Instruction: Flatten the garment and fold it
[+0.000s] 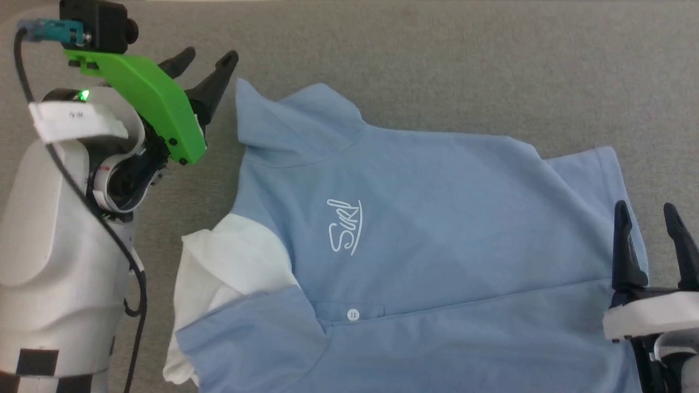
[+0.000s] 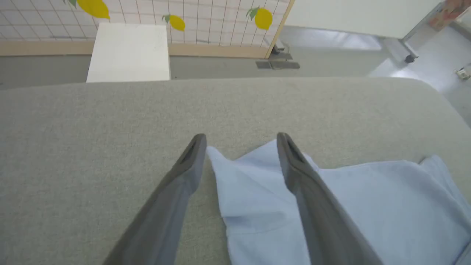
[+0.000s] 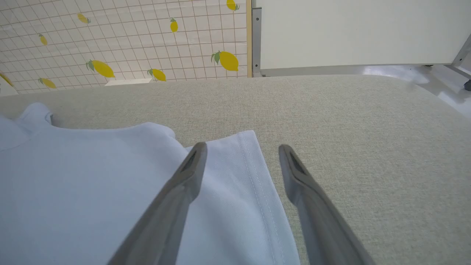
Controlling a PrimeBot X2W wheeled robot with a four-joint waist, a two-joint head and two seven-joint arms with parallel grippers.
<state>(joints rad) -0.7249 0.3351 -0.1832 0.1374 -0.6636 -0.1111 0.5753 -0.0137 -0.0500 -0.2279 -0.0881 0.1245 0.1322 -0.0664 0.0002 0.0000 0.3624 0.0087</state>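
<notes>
Left end effector (image 1: 210, 53) and right end effector (image 1: 644, 206), wide open and empty, flank the garment (image 1: 437, 218).

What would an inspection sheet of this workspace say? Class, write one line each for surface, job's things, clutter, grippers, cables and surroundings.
Surface: grey woven fabric tabletop, flat.
Job's things: light blue short-sleeved knit polo shirt spread out, with folds near its left end; white sleeve panel, white script logo and white button face up.
Clutter: nothing seen.
Grippers: left gripper open, fingers raised near the shirt's far left corner, not touching it; right gripper open, straddling the shirt's right edge.
Cables: black cable runs along the left arm.
Surroundings: lemon-patterned tiled wall; white boxy object beyond the tabletop.
</notes>
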